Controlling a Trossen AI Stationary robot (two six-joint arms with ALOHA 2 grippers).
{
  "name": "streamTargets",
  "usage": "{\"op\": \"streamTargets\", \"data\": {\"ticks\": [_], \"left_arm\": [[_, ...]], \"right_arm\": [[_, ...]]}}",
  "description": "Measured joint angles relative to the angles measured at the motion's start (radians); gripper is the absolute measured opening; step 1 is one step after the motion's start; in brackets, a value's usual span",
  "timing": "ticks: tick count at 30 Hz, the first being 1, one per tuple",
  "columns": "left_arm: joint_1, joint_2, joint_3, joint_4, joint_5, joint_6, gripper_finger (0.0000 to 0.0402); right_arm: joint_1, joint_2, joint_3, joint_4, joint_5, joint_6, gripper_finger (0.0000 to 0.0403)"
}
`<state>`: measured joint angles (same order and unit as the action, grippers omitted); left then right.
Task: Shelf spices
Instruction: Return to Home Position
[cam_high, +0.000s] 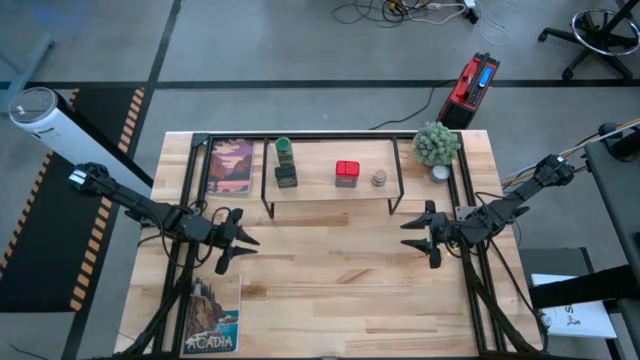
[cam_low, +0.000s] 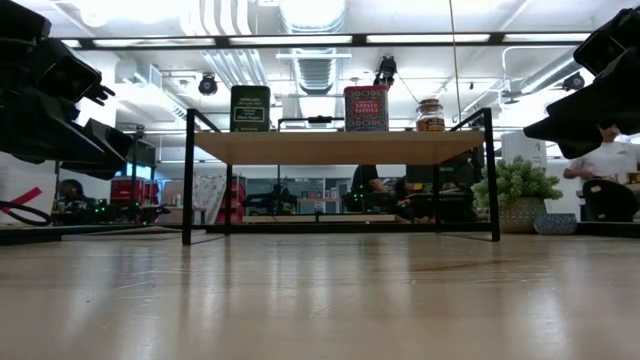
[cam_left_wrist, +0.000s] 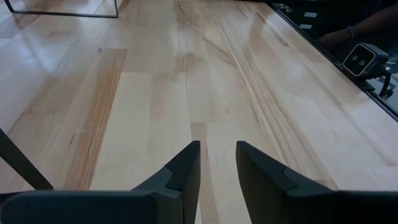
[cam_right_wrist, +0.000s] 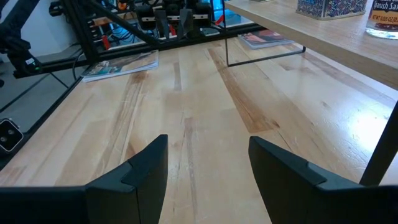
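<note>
The shelf (cam_high: 330, 190) stands at the table's far middle on thin black legs. On its wooden top stand a green-capped jar (cam_high: 283, 148), a squat dark tin (cam_high: 286, 177), a red square tin (cam_high: 347, 173) and a tiny tan round jar (cam_high: 379, 179). In the low view the tins (cam_low: 366, 108) and the tan jar (cam_low: 430, 115) stand on the board (cam_low: 335, 147). My left gripper (cam_high: 243, 240) is open and empty over the table, left of the shelf's near side. My right gripper (cam_high: 412, 232) is open and empty to its right.
A green potted plant (cam_high: 436, 145) and a small white dish (cam_high: 441, 173) stand at the far right. One magazine (cam_high: 232, 165) lies left of the shelf and another (cam_high: 212, 315) at the near left. Bare wood (cam_high: 330, 290) lies between the grippers and the near edge.
</note>
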<state>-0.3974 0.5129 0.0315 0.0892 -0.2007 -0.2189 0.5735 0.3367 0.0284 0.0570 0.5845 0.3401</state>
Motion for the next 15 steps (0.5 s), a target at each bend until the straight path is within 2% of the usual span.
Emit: {"op": "streamTargets", "data": {"ticks": [15], "left_arm": [[0.0,0.0,0.0,0.0,0.0,0.0,0.0082]], "right_arm": [[0.0,0.0,0.0,0.0,0.0,0.0,0.0199]]}}
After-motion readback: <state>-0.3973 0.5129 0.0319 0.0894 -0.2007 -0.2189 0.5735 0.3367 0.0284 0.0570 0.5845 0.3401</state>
